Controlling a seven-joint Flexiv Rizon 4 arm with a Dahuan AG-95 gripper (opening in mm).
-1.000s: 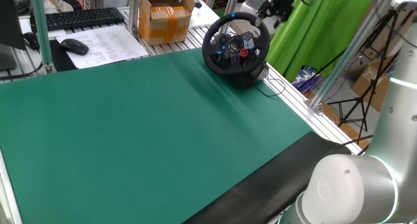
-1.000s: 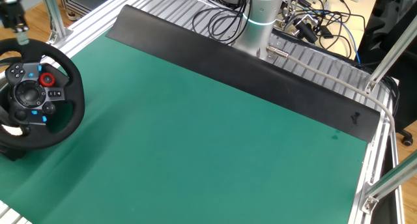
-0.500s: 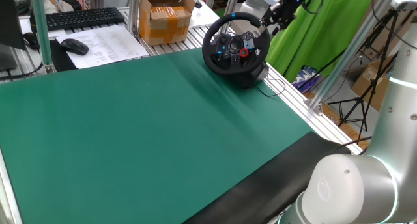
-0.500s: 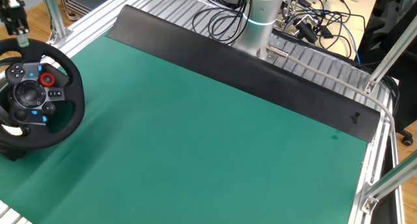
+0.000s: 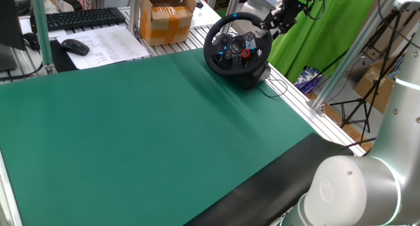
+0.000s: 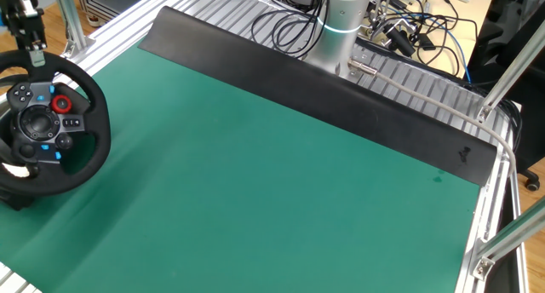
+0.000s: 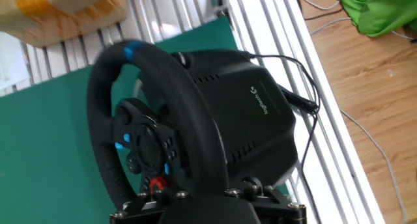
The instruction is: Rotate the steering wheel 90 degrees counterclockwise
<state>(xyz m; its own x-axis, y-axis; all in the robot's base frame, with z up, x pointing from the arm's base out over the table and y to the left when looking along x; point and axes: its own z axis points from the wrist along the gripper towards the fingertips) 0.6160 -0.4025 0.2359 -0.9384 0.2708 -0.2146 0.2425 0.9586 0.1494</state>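
In one fixed view, the steering wheel [image 5: 237,45] was seen at the upper centre of the frame, standing on the far edge of the green mat [image 5: 144,127]. The gripper [image 5: 269,24] was placed at the rim's upper right.

In the other fixed view, the wheel was found at the left edge, with the gripper at the upper left, touching the rim's top.

In the hand view, the rim was shown running down to the frame's bottom edge; whether the fingers were spread or closed could not be told.
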